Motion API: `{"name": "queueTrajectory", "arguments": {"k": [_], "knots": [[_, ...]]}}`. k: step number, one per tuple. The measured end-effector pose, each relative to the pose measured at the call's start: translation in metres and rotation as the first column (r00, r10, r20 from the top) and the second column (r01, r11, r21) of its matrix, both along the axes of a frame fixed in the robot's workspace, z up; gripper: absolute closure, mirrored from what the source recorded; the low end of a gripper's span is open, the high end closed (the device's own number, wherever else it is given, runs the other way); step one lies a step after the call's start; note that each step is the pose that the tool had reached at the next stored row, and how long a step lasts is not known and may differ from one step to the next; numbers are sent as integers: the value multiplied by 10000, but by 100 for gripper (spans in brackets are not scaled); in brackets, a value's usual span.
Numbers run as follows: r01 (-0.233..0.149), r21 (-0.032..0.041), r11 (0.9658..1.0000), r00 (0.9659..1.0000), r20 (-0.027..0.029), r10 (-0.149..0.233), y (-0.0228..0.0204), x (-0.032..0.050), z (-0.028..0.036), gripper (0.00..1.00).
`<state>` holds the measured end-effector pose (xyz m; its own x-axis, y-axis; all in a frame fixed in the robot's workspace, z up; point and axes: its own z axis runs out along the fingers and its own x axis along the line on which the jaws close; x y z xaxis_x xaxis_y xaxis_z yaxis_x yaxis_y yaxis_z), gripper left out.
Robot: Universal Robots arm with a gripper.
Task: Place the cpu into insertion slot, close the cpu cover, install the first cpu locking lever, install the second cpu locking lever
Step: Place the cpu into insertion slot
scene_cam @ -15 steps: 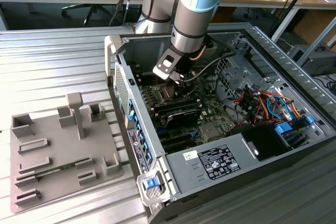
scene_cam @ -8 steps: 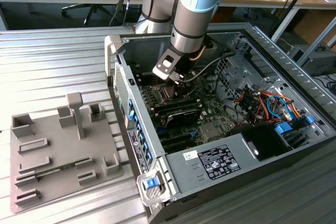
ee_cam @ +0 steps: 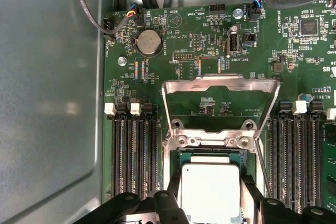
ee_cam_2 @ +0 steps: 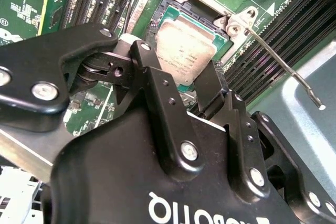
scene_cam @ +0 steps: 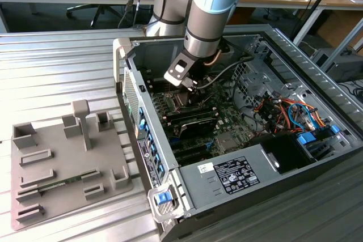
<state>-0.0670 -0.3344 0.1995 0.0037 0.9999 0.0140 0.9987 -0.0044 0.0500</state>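
We view the open computer case (scene_cam: 193,188) in the exterior view from outside and above, looking down at a slant from well back. The case takes the middle and right of the frame, a grey fixture plate (scene_cam: 57,145) the lower left, and the arm (scene_cam: 207,9) enters at top centre. In the first wrist view we look almost straight down on the motherboard (ee_cam: 210,40) from close by, facing the cpu cover (ee_cam: 220,82). In the second wrist view we sit closer still, looking obliquely past the gripper (ee_cam_2: 178,69). In both wrist views we share the cpu (ee_cam_2: 186,45) (ee_cam: 210,187), the insertion slot (ee_cam: 181,156) and the memory slots (ee_cam: 131,156).
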Motion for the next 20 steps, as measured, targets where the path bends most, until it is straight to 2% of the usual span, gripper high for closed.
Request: {"name": "queueTrajectory", "arguments": {"k": [10, 20], "knots": [[60, -64, 10000, 10000, 1, -60, 0, 0, 2, 47], [127, -64, 9999, 9999, 1, -127, 0, 0, 2, 47]]}}
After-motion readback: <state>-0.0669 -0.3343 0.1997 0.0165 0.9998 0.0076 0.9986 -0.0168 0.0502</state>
